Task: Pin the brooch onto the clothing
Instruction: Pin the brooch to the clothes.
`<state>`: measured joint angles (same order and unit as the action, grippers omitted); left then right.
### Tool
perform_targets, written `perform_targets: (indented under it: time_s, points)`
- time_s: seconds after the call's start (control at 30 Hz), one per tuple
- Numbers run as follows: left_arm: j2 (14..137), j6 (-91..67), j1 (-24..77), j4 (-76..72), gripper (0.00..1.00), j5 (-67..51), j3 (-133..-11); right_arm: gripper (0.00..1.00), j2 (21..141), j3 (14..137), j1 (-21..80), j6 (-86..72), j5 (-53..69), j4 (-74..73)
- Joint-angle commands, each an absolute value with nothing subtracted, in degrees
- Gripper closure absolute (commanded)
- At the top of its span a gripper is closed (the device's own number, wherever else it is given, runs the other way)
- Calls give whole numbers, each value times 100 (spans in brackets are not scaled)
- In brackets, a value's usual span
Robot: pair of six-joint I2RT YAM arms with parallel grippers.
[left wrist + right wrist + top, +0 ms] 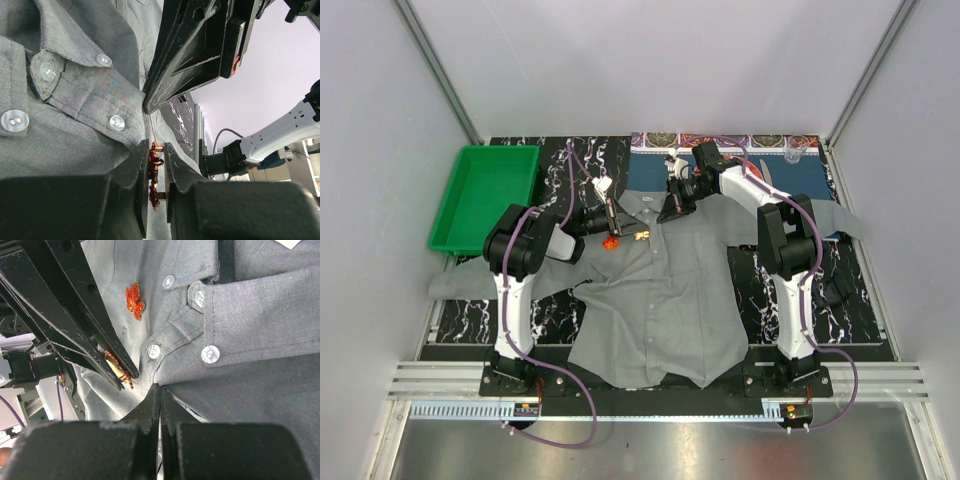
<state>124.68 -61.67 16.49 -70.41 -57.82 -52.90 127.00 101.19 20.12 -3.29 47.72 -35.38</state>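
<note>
Shirt lay flat on the table, collar away from the arms. Pinning step judged under way: cloth wanted holding taut, the pin sliding shallow through one layer. Left gripper stood narrowly parted, clamping the gold brooch just above the placket. Right gripper was fully closed, tips at a shirt fold; cloth or pin pinched, could not tell

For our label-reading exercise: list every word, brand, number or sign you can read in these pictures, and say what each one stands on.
None can be read.
The shirt, the brooch, the green tray and the patterned mat show no writing.
</note>
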Motion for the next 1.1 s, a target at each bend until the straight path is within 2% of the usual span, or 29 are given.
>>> perform_targets:
  time_s: [0.0, 1.07]
  points:
    - [12533, -5985, 1626, -9018, 100, -5801, -5449, 100, 12252, 10116, 1986, -325, 5045, -3454]
    - [12683, -6214, 1810, -9158, 100, -5959, -5686, 100, 12261, 10028, 1969, -343, 5493, -3428]
